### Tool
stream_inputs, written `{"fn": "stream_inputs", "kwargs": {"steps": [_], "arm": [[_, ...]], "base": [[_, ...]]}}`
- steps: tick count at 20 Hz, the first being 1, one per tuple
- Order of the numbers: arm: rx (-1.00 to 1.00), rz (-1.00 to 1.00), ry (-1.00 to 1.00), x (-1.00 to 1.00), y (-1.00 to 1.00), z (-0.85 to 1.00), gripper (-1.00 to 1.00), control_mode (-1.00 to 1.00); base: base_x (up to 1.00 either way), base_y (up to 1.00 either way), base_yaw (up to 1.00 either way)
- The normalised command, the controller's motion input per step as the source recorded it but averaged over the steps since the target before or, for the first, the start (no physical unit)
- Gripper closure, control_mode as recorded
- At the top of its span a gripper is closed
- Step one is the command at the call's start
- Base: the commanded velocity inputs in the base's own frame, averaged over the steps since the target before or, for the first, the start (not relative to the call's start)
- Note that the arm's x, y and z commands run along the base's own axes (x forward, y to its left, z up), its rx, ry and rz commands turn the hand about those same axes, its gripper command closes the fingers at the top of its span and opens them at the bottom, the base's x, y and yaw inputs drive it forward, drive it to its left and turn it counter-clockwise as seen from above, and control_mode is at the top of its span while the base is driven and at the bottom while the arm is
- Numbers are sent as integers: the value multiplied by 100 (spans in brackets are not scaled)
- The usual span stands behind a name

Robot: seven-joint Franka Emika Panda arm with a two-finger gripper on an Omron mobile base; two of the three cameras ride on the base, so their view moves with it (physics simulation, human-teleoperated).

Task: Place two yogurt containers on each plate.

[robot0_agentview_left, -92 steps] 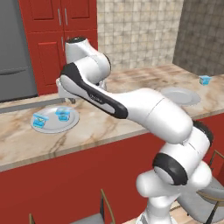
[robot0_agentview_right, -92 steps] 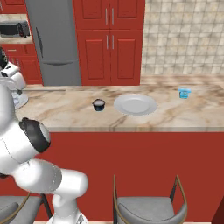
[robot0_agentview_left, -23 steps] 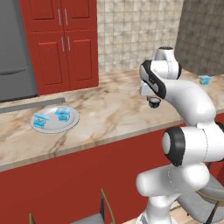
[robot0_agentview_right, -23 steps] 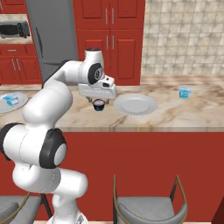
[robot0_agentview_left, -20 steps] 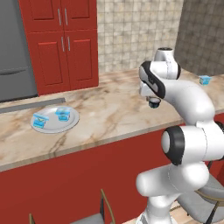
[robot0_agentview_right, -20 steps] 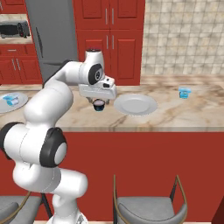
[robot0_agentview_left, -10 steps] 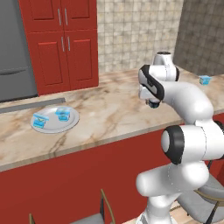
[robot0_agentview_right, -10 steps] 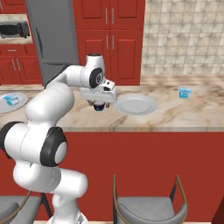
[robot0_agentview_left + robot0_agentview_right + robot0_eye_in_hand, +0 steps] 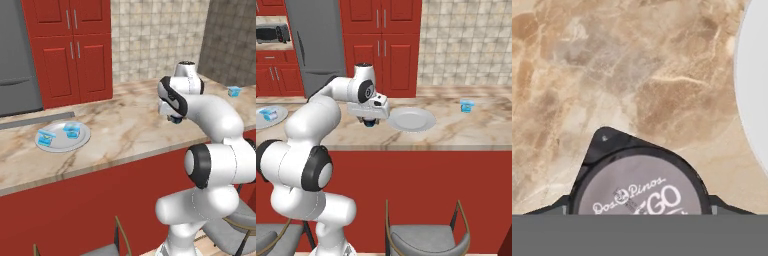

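Yogurt containers [image 9: 46,139], two small light-blue tubs, stay on the round pale plate [image 9: 62,145] while the gripper [image 9: 370,120] has closed snugly around a dark grey-lidded tub [image 9: 639,192].

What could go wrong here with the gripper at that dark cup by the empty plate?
1. The cup sits close to that plate's rim; a slipping grip could knock it against the rim.
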Motion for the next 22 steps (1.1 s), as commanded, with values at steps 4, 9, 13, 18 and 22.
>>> {"fn": "stream_inputs", "kwargs": {"steps": [4, 9, 13, 18, 22], "arm": [[0, 0, -8, 0, 0, 21, 100, -100], [0, -1, -22, -3, -4, 93, 100, -100], [0, -6, -8, -7, -80, 34, 100, -100], [-1, -1, 1, 12, -97, -34, 100, -100], [0, 0, 3, 48, -82, -14, 100, -100]], "base": [[0, 0, 0], [0, 0, 0], [0, 0, 0], [0, 0, 0], [0, 0, 0]]}}
